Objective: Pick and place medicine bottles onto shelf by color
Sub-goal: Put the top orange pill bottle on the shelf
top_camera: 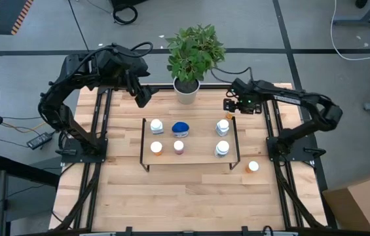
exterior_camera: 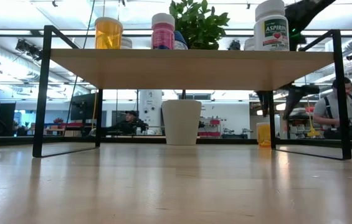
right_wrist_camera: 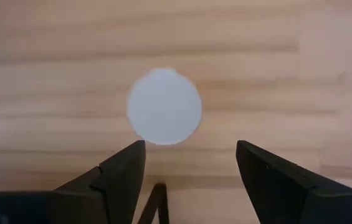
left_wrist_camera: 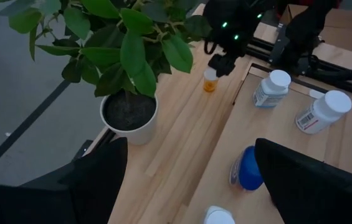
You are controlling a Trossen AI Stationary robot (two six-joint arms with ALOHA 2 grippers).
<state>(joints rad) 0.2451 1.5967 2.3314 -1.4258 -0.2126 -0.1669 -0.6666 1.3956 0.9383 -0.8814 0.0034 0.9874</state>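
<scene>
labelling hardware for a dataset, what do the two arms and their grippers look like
Both arms are dark, near-black jointed links with black cables looped along them. The left gripper has two broad, flat black fingers. The right gripper looks the same, its fingers matte black and wedge-shaped, with small green lights glowing on its wrist.

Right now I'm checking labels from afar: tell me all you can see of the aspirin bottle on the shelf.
The aspirin bottle is white plastic with a white ribbed cap and a white label reading ASPIRIN in white on a green band, with red marks beneath. It stands upright and capped on the shelf, near its right end in the low view. Only the shelf board touches it; no pincer is on it. Another white bottle stands behind it.
</scene>
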